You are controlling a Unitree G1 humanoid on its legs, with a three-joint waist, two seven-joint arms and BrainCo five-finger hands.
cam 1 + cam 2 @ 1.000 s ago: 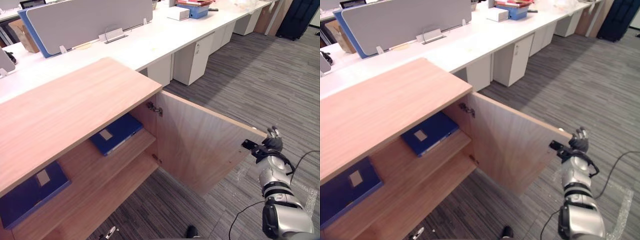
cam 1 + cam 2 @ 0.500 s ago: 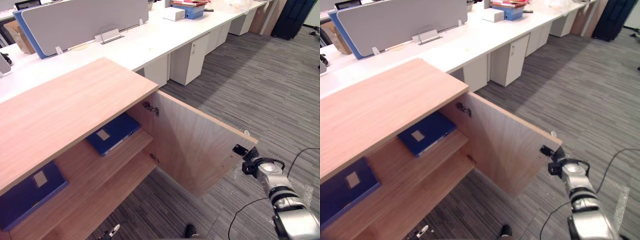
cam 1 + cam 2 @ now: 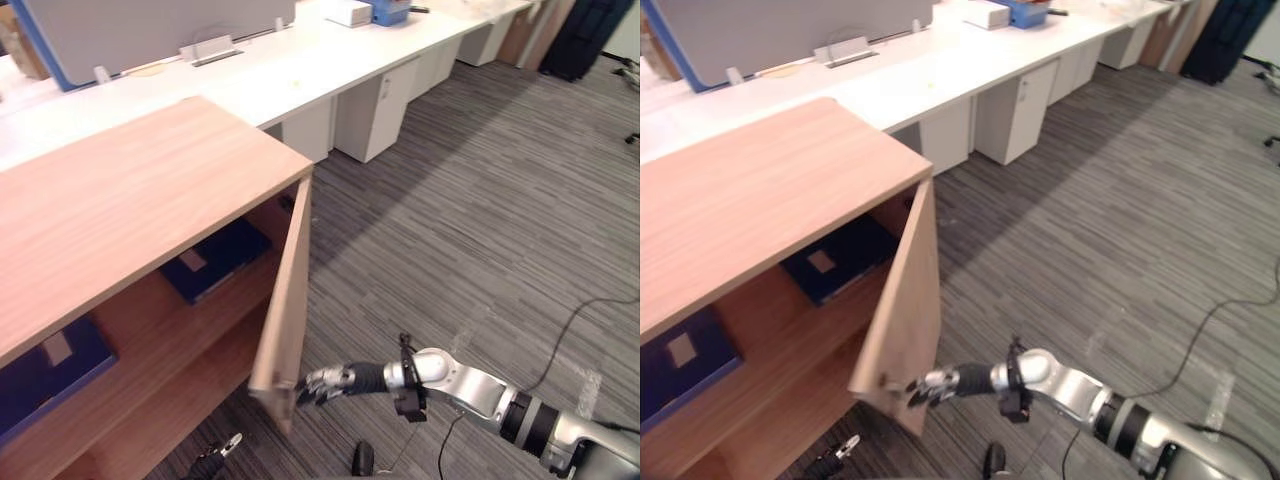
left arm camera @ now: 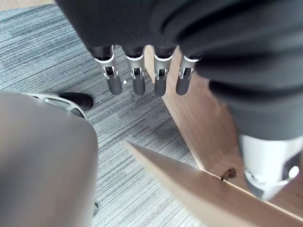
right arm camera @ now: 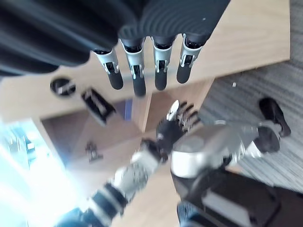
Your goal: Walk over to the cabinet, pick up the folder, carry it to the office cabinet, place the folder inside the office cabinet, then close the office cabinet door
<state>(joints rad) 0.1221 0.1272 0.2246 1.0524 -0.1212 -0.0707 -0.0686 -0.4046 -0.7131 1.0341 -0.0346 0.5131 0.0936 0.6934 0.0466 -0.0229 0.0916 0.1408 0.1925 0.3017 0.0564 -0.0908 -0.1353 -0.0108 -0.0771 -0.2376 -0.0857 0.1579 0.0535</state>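
Fingers [image 5: 136, 78] of the right hand [image 3: 325, 381] lie straight and a little apart at the upper free corner of the office cabinet door [image 3: 902, 310], holding nothing. The arm reaches across well above the grey carpet [image 3: 480, 200]. The door stands about half-way swung toward the cabinet [image 3: 130, 200], edge-on to the head camera.

Two blue folders lie flat on the shelf inside. One folder [image 3: 215, 258] sits behind the door's hinge side and a second folder [image 3: 40, 365] further along to the left; which of them was carried over cannot be told.

The left hand [image 4: 136, 80] hangs idle beside the cabinet's wooden edge, fingers straight and empty.

Closing the door looks to be the step in hand. Contact so near the corner leaves little purchase, so the fingertips could slide off the edge and let the door stall short. A fingertip curling round the edge could be nipped against the frame. Too light a push may let the door bounce back open.
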